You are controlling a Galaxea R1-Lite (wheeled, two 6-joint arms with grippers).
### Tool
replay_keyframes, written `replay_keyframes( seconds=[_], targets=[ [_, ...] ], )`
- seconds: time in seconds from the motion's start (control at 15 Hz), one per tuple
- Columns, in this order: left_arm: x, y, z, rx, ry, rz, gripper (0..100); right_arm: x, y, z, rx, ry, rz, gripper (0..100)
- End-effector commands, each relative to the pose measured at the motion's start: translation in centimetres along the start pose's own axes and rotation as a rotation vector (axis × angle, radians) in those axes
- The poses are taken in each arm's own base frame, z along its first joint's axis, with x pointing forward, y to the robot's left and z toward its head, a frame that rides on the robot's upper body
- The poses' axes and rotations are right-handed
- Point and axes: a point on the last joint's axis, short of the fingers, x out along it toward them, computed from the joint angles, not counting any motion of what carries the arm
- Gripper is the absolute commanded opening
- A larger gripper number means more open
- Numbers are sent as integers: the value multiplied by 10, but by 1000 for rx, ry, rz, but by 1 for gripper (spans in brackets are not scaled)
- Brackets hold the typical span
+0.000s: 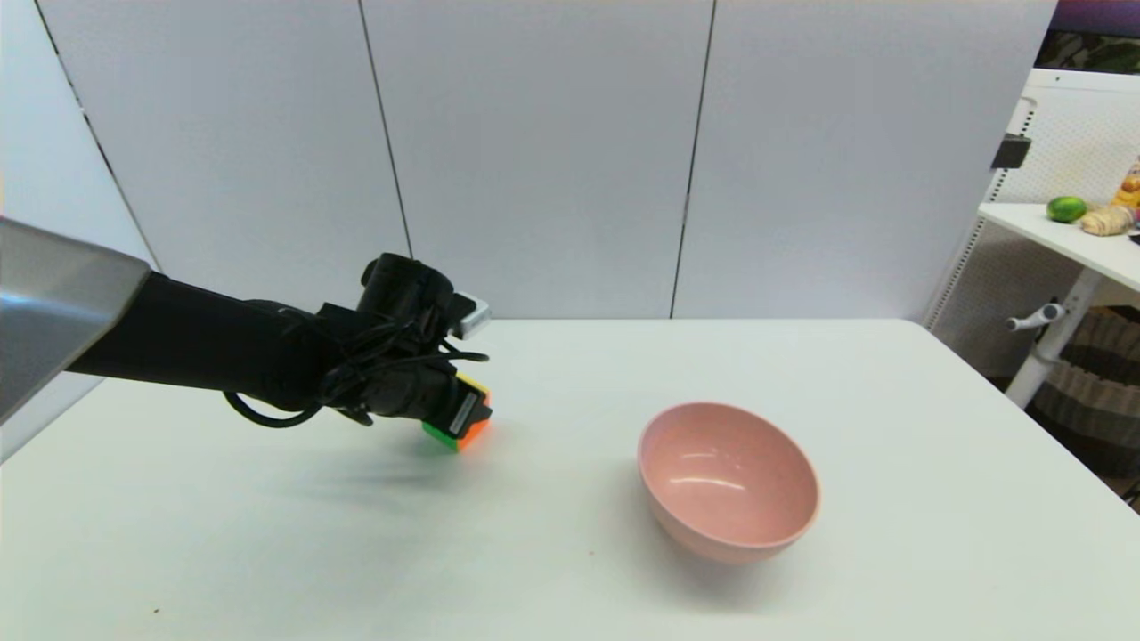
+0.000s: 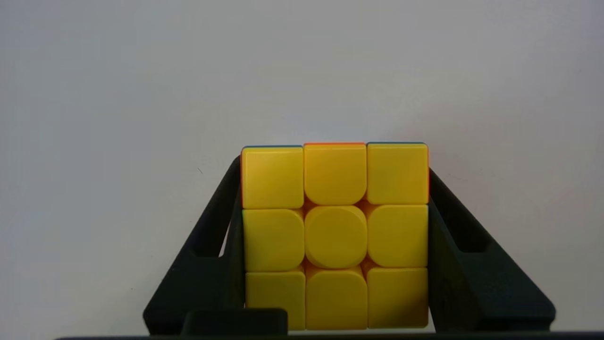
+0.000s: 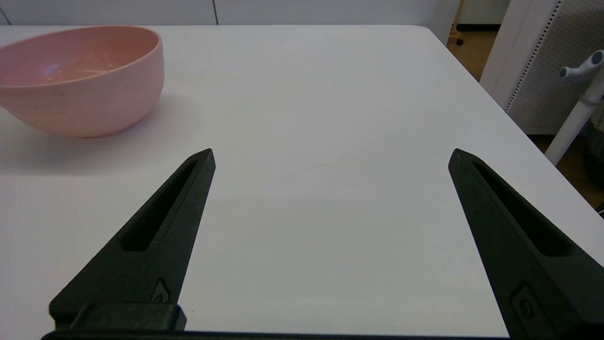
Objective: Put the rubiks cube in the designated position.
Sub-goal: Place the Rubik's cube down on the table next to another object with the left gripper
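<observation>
Over the left half of the white table, the rubiks cube sits clamped between the two black fingers of the left gripper, yellow face toward the wrist camera, low above or possibly on the surface and well apart from the pink bowl. With only the cube's two side faces pinched, it could twist or slip free in transit, or catch the bowl's rim if carried low. Parked near the table's right side, the right gripper stands wide apart, holding nothing.

Yellow-faced rubiks cube with orange and green sides; pink bowl; white table.
</observation>
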Motion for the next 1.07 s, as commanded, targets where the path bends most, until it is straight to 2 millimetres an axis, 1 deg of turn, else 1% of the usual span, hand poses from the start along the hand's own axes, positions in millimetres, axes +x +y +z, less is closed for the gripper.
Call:
replay_keyframes(
  seconds=[0.07,0.2,0.33,0.4,0.47,0.6,0.67,0.73,0.8,0.93,1.07],
  targets=[
    [-5,2,3,-4,-18,24,0,0,0,0,-1,2,0,100],
    [-18,4,9,-11,-56,33,0,0,0,0,-1,4,0,100],
    [-40,5,16,-19,-117,39,0,0,0,0,-1,4,0,100],
    [-53,2,21,-22,-154,28,0,0,0,0,-1,2,0,100],
    [-67,-10,27,-11,-200,-20,0,0,0,0,-1,2,0,100],
    [-79,-34,42,22,-283,-82,0,0,0,0,-1,1,0,100],
    [-78,-48,50,33,-313,-117,0,0,0,0,-1,2,0,100],
    [-73,-71,59,55,-330,-170,0,0,0,0,-1,2,0,100],
    [-69,-86,68,65,-345,-202,0,0,0,0,-1,2,0,100],
    [-61,-108,88,87,-393,-240,0,0,0,0,-1,2,0,100],
    [-49,-130,102,90,-422,-277,0,0,0,0,-1,2,0,100]
  ],
)
